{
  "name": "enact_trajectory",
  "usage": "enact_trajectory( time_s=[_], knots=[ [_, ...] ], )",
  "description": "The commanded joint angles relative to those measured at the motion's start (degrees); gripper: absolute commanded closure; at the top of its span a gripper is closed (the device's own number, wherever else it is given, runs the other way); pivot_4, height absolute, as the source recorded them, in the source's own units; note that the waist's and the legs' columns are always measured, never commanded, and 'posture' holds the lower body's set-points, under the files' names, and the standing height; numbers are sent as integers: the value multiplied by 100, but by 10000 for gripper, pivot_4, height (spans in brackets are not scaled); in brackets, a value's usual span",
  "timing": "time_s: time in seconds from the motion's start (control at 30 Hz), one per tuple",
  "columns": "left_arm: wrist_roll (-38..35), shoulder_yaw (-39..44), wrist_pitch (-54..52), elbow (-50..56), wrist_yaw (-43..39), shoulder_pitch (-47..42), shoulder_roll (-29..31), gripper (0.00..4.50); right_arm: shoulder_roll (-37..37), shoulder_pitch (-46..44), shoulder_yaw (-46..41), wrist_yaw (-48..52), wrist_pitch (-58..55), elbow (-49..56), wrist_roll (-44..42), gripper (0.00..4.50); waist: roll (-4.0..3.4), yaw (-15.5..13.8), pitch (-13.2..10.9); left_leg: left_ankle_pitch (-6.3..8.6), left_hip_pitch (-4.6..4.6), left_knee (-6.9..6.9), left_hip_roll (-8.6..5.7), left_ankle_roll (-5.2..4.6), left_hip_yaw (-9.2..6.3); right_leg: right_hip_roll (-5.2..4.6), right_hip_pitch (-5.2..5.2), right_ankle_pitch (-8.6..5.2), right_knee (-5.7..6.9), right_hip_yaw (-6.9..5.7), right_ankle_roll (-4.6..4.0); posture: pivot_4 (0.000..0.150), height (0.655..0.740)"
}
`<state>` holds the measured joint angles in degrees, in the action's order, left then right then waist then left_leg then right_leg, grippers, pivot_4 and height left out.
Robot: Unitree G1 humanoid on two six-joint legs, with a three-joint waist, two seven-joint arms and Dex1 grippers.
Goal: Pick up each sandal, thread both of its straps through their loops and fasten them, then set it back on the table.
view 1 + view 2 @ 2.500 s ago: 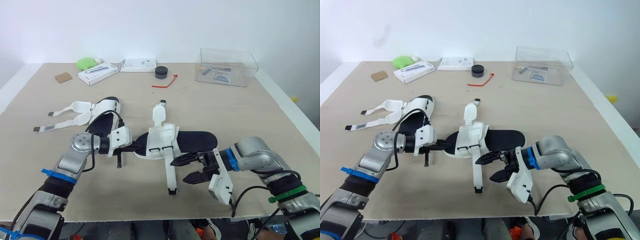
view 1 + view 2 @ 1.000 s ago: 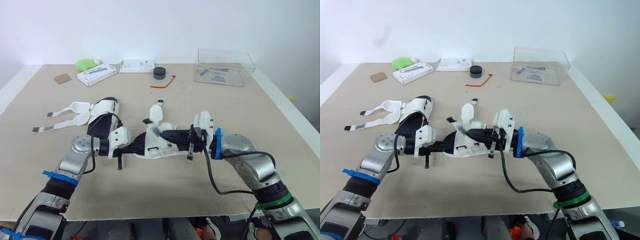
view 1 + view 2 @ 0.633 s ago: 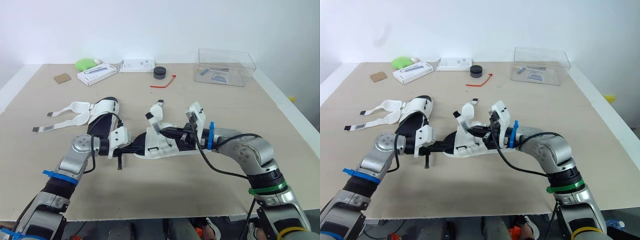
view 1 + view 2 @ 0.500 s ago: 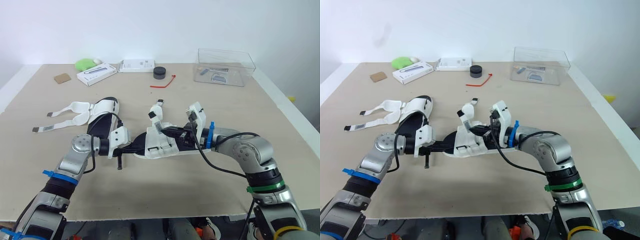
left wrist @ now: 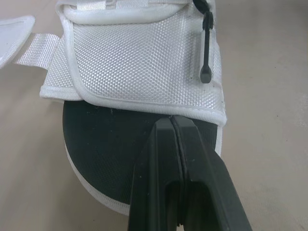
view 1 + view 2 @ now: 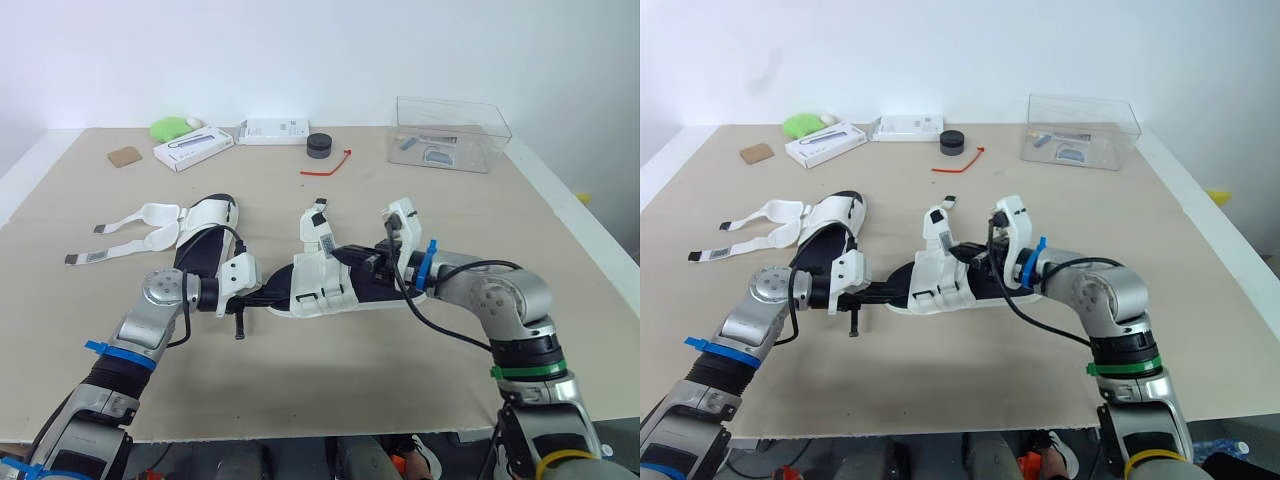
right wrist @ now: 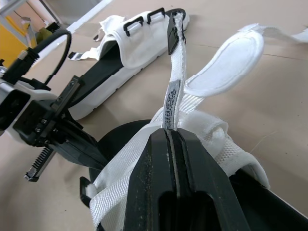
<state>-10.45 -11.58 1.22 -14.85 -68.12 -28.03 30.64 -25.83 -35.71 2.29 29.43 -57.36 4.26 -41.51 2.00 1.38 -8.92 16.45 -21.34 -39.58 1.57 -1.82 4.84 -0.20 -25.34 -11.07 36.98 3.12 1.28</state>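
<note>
**Strap raised over the middle sandal**

Swinging in from the near edge of the desk (image 6: 480, 215), where it hung open two and a half seconds ago, my right gripper (image 7: 169, 135) now sits over the right half of the white fabric sandal with the black sole (image 6: 345, 288). The white webbing strap (image 6: 320, 230), which then lay pointing toward the near edge, now stands almost upright above the sandal. Its black tip is at the top.

My right gripper is pinched tight on that strap low down, just above the white upper, with the webbing running up from between the fingers. In the last half second the strap has straightened a little.

My left gripper (image 5: 172, 121) has not shifted. Its two fingers are pressed together with nothing visible between them. Their tips rest on the black insole at the sandal's left end, touching the edge of the white upper.

The sandal lies lengthwise, left to right, in the middle of the desk. The second white sandal (image 6: 208, 222) lies to its left and a little farther off, with both straps spread open flat toward the left.

Along the far edge are a clear plastic box (image 6: 452, 130), a black round puck (image 6: 320, 145), a red tie (image 6: 330, 165) and a white carton (image 6: 195, 148).
</note>
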Motion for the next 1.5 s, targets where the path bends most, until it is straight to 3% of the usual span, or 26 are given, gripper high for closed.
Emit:
enact_trajectory(
  time_s=[0.03,0.23,0.27,0.3,0.5,0.77,0.87,1.1,1.5],
  knots=[
    [213,-87,-70,-187,37,10,57,45000,4,-193,-62,-121,20,-96,266,44468,0,1,0,0,0,0,0,0,0,0,0,0,0,0,0,1500,7400],
    [235,-119,-42,-182,58,40,24,45000,-49,-135,-145,-154,-43,-57,466,44468,0,2,0,-1,0,0,-1,-1,1,-2,0,0,-1,1,0,1500,7400],
    [234,-122,-42,-174,54,47,23,45000,-87,-111,-136,-139,5,1,508,38524,0,2,0,-1,0,0,-1,-1,1,-2,0,0,-1,1,0,1500,7400],
    [235,-125,-40,-173,47,49,24,45000,-151,-89,-102,-71,93,84,564,35981,0,2,0,-1,0,0,-1,-1,1,-2,1,0,-1,1,0,1500,7400],
    [248,-137,-23,-231,22,-3,19,45000,-367,-50,31,260,625,444,913,8200,-1,1,0,0,-2,7,-3,-1,1,-2,-2,-5,-5,1,7,1500,7400],
    [260,-157,40,-299,10,-55,-20,45000,33,-766,110,754,1668,248,1244,8200,-4,2,-2,0,-3,9,-5,-1,3,-2,-5,-6,-5,4,9,1500,7400],
    [245,-149,45,-266,11,-33,-12,45000,205,-885,280,871,1745,-106,1374,14537,3,-4,2,-1,-3,9,-5,-2,-3,-1,-2,-6,-5,-2,10,1500,7400],
    [237,-131,29,-136,62,56,37,45000,277,-1134,609,991,1180,-1198,1736,44645,1,-2,0,1,-17,12,-13,-1,-9,-20,-6,6,-12,-10,-25,1500,7400],
    [200,-54,0,-80,115,124,73,45000,47,-1169,822,1288,386,-1169,1887,44645,0,-1,0,3,-19,23,-9,-1,-29,-18,-7,-4,-13,-30,-38,1500,7400]
  ],
)
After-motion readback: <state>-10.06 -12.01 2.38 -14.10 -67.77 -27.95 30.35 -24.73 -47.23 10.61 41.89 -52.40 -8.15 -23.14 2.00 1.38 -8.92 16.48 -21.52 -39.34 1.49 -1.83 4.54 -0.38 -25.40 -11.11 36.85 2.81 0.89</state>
